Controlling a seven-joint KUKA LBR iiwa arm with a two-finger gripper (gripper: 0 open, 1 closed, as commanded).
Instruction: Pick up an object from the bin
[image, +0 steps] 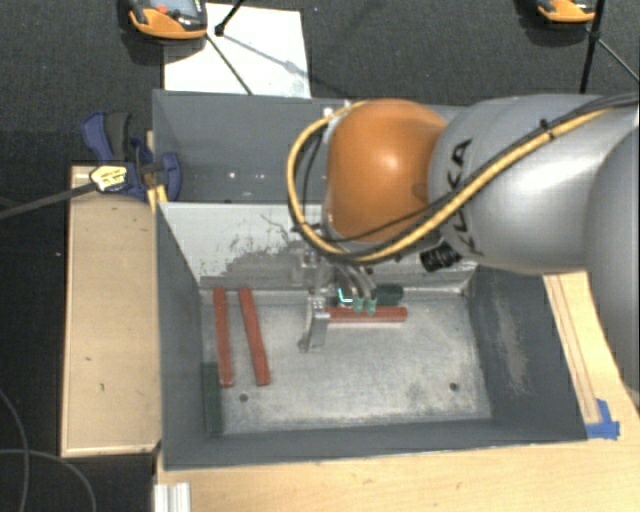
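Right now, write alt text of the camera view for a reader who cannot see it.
A robot arm reaches from the right into a grey metal bin, its gripper low over the floor beside a red-brown stick and a small dark green piece. Two more red-brown sticks and a dark green bar lie along the left side.

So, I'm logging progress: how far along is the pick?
Done: the claw is down in the bin, at the left end of a red stick lying mid-bin. In hand: that approach; the stick still lies flat. Left: grasping something and lifting it out.
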